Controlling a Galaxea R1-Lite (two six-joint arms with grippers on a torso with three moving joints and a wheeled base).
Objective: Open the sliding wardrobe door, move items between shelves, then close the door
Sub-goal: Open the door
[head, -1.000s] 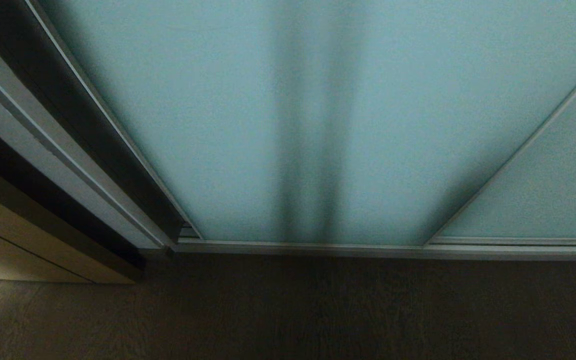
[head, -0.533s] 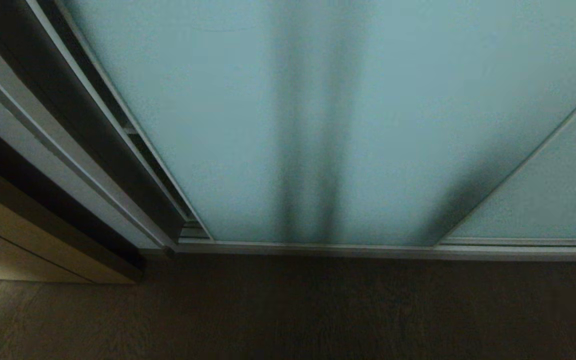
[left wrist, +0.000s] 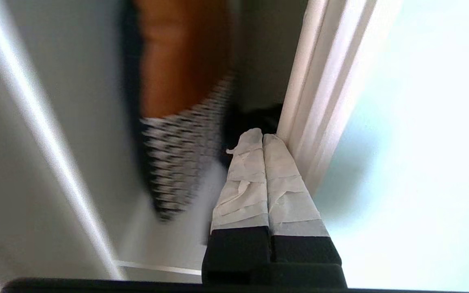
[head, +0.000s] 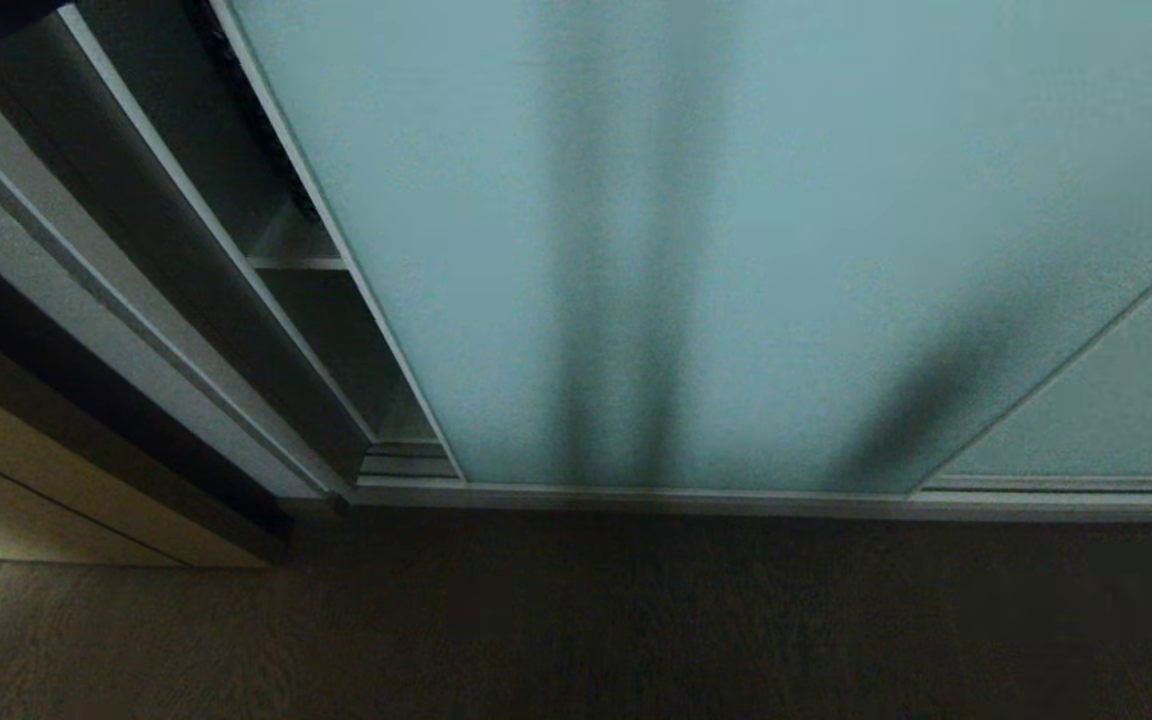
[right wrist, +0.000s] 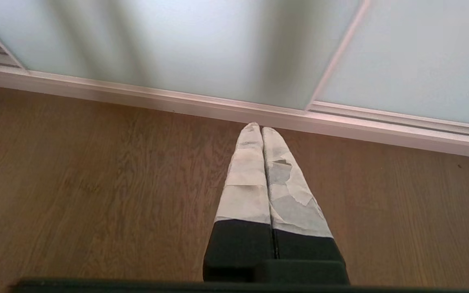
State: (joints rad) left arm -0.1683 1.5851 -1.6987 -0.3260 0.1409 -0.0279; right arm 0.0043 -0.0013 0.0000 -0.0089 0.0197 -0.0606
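Observation:
The sliding wardrobe door [head: 736, 250], frosted pale blue-green glass in a slim silver frame, stands a little way open, leaving a narrow gap at its left edge. A white shelf [head: 291, 245] shows in that gap. In the left wrist view my left gripper [left wrist: 263, 136] is shut, its taped fingertips lying against the door's frame edge [left wrist: 320, 101]. Inside I see blurred items: something orange [left wrist: 177, 53], a black-and-white patterned fabric [left wrist: 181, 158] and a black item [left wrist: 255, 118] just beyond the fingertips. My right gripper [right wrist: 261, 128] is shut and empty, parked low over the floor.
A silver floor track [head: 736, 498] runs along the wardrobe's foot. A second glass panel [head: 1116, 400] stands at the right. The wardrobe's side frame [head: 86, 260] and a wooden unit [head: 26, 500] are at the left. Brown wood floor [right wrist: 96, 183] lies in front.
The door has slid to the right. The gap at its left edge has widened and now shows a shelf inside.

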